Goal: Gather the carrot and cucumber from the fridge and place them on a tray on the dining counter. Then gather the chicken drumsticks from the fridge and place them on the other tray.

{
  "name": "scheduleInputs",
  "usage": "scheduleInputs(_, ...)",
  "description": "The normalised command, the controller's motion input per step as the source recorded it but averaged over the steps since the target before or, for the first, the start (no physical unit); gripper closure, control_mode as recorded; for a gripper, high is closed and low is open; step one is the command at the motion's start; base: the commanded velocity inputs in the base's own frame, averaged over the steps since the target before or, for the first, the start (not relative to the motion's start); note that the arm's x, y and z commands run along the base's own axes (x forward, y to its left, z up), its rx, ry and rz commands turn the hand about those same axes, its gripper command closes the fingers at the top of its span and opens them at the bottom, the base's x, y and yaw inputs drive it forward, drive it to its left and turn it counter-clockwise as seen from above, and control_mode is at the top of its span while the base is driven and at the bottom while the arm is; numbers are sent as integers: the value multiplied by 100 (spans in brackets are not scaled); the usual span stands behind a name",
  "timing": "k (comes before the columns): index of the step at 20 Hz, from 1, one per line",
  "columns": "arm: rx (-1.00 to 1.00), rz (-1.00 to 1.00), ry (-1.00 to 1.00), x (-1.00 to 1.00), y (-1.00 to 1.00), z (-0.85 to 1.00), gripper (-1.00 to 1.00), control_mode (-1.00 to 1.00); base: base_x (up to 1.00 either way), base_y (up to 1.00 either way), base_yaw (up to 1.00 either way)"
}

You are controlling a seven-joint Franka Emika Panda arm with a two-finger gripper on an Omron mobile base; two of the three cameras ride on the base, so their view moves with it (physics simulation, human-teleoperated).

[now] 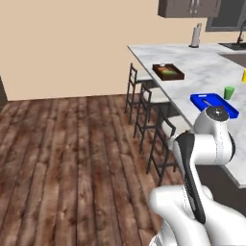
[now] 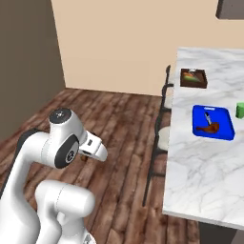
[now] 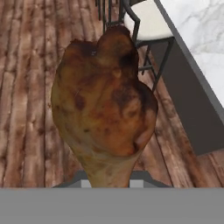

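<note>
The wooden floor (image 1: 72, 153) spreads across the room in brown planks, running up to a plain beige wall (image 1: 72, 43). Along its right side stands the marble tabletop (image 2: 200, 157), white with grey veins, with a row of dark-framed stools (image 1: 144, 110) with pale seats tucked under its edge. One of those stools shows in the hand view too, just beside the dark side panel of the tabletop.

The white arm (image 2: 43, 157) is folded low beside the tabletop, over the floor. At its tip the end effector (image 2: 87, 156) holds a chicken drumstick (image 3: 103, 105), its jaws closed narrowly on the bone end. In the hand view the drumstick rises from between the finger tips, browned and glossy, thick end away from the hand, hanging above the floor planks and apart from the tabletop.

On the tabletop lies a blue tray (image 2: 226, 128), and in it another drumstick (image 2: 208, 127) rests near the middle. Farther along the tabletop, well apart from the blue one, sits a dark brown tray (image 1: 178, 74) holding something green and orange, too small to tell apart. A green cup (image 1: 228, 92) stands just beside the blue tray. At the far end a paper towel roll (image 1: 195, 36) stands upright.
</note>
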Motion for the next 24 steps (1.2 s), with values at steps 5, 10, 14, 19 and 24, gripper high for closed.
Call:
scheduleInputs(5,0,0,0,0,0,0,100,100,46,45,-33)
scheduleInputs(10,0,0,0,0,0,0,100,100,43,43,-33)
scheduleInputs(14,0,0,0,0,0,0,100,100,40,23,-32)
scheduleInputs(19,0,0,0,0,0,0,100,100,40,9,-32)
scheduleInputs(24,0,0,0,0,0,0,100,100,37,10,-32)
